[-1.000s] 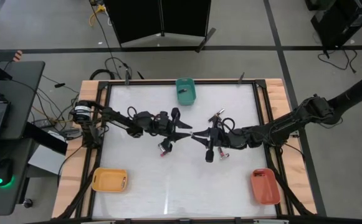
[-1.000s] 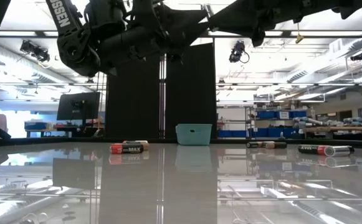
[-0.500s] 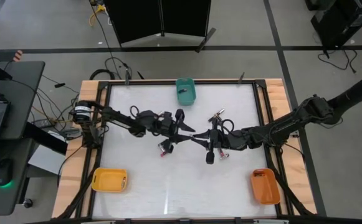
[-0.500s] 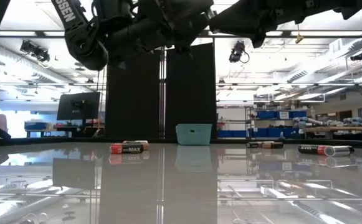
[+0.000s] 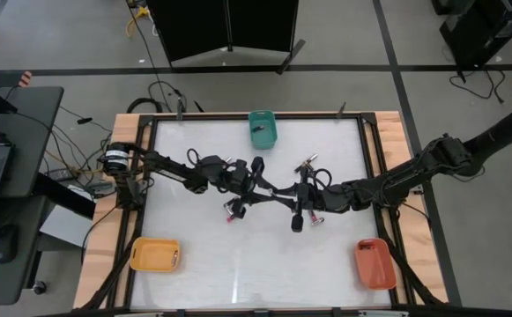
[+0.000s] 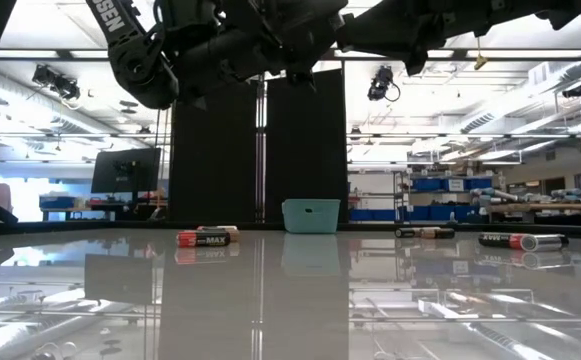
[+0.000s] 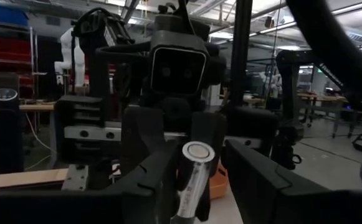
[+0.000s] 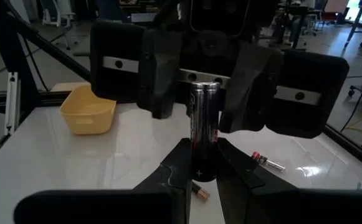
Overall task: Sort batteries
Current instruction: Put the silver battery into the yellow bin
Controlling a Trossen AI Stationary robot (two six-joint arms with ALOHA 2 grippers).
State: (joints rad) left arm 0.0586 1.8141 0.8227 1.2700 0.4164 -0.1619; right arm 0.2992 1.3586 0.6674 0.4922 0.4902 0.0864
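Right wrist view: battery (image 8: 204,134) pinched in right hand (image 8: 204,177), left hand (image 8: 196,78) around it.

Two dark jointed robot arms

Matte black left arm (image 5: 172,165) and right arm (image 5: 414,172), blocky housings, looped black cables; white lettering on one black arm link (image 6: 110,25).

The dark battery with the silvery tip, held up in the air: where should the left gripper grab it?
By the free half near the silvery cap. The right gripper pinches the other end of the dark cylindrical battery, so only that half is bare. The left gripper should come straight on, facing the right one, with one open finger on each side of the round barrel.
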